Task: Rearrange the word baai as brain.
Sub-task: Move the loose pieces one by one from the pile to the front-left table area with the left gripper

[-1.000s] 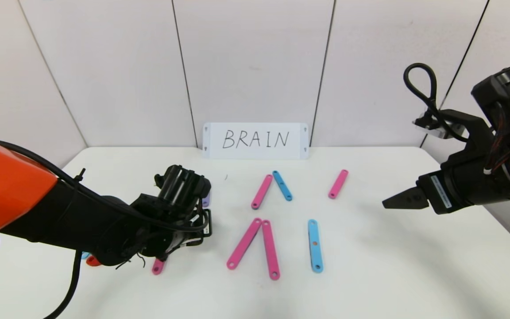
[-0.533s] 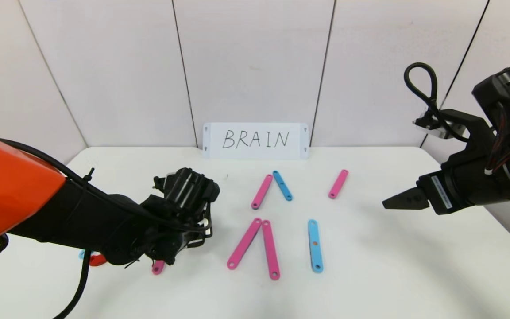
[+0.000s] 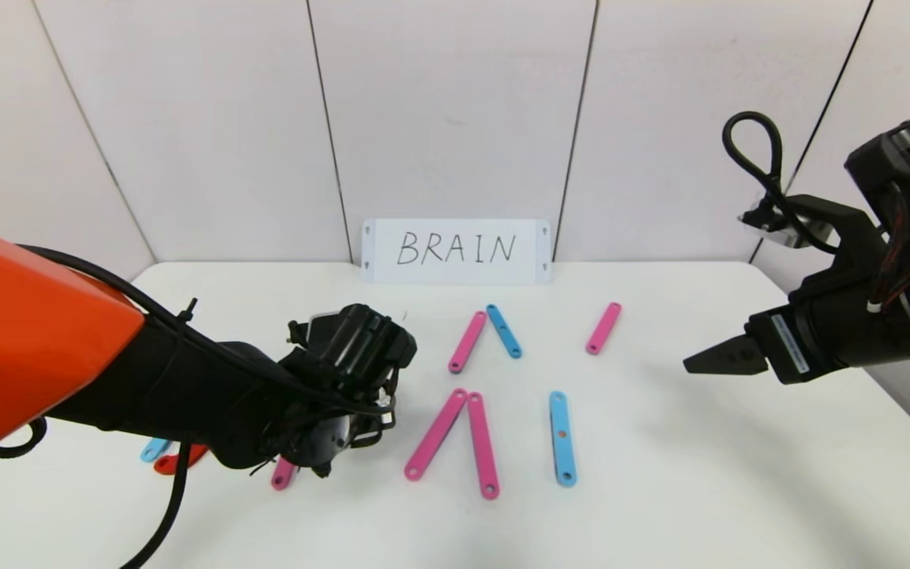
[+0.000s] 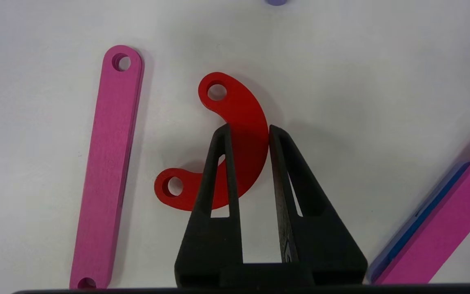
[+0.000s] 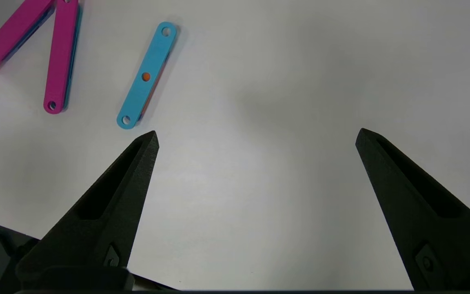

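Red curve (image 4: 243, 134) is pinched by the low left gripper (image 4: 248, 130); right gripper (image 5: 257, 136) hovers spread wide.

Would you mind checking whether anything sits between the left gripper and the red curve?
Nothing visible does. The left gripper is already shut on the red curve, its fingers on either edge. The nearest pink strip lies beside the curve, apart from it.

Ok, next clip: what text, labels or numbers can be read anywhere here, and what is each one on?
"BRAIN": handwritten in black on the white card standing against the back wall.
White sticker on the right arm near its end effector: printed text too small to read.
Plastic strips: no text visible.
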